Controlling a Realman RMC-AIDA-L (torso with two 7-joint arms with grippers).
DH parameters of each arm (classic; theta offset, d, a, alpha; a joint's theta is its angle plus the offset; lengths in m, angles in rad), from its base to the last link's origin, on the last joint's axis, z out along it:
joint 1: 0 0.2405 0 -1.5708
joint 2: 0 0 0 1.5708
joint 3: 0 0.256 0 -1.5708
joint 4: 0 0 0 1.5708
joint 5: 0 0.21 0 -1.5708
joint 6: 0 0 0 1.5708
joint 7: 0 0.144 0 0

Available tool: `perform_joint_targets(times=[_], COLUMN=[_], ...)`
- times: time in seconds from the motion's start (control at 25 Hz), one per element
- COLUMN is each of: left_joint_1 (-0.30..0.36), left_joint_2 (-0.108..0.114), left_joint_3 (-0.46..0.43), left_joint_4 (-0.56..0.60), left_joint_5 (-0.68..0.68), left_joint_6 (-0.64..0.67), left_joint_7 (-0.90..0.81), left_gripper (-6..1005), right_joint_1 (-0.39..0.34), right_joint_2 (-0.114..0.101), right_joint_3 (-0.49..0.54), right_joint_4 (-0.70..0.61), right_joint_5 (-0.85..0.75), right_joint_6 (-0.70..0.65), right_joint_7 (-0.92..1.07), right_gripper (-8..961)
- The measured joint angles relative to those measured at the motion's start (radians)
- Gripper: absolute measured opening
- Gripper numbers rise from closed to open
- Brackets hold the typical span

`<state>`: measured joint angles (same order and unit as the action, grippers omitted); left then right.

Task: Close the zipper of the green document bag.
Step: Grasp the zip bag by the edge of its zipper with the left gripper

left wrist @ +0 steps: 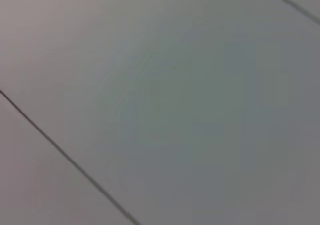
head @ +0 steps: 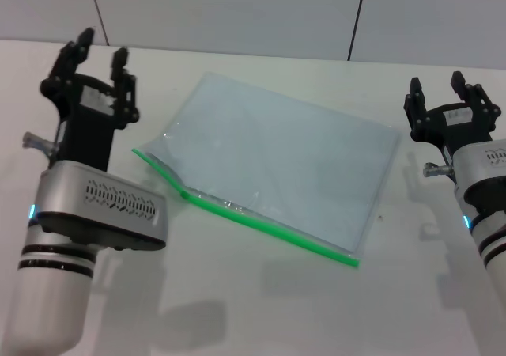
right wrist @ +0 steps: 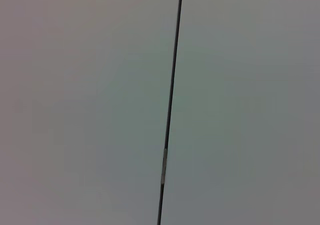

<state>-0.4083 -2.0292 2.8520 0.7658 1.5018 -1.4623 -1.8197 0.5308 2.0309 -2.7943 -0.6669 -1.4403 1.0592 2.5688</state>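
Head view: green document bag (head: 277,166) between both grippers (head: 118,63).

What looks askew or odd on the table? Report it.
The bag lies skewed on the table, and its green zipper gapes at the end near the left hand. The right hand is clear of it.

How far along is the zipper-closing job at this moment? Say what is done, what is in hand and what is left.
Nothing looks done: the zipper on the green document bag gapes at its left end, where the edge splits apart. Nothing is in hand: the left gripper and right gripper are both open, raised at either side of the bag and touching nothing. All is left: reaching the bag, steadying it, and pulling the slider along the green strip.
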Motion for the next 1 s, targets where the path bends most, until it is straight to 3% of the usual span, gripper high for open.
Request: perform_joint_targets(times=[0.32,0.72,1.0], left_joint_1=[0.008,0.008,0.010], left_joint_2=[0.000,0.000,-0.002], left_joint_3=[0.006,0.006,0.006], left_joint_4=[0.015,0.023,0.031], left_joint_5=[-0.094,-0.234,-0.279], left_joint_6=[0.025,0.205,0.257], left_joint_7=[0.179,0.347,0.422], left_gripper=[443,443,443], right_joint_1=[-0.001,-0.002,-0.002], right_joint_2=[-0.001,-0.002,-0.002], right_joint_3=[0.002,0.003,0.003], right_joint_4=[0.000,0.000,0.000], right_joint_5=[0.002,0.003,0.003], right_joint_6=[-0.001,-0.001,-0.001], right_joint_7=[0.001,0.001,0.001], right_gripper=[581,581,580])
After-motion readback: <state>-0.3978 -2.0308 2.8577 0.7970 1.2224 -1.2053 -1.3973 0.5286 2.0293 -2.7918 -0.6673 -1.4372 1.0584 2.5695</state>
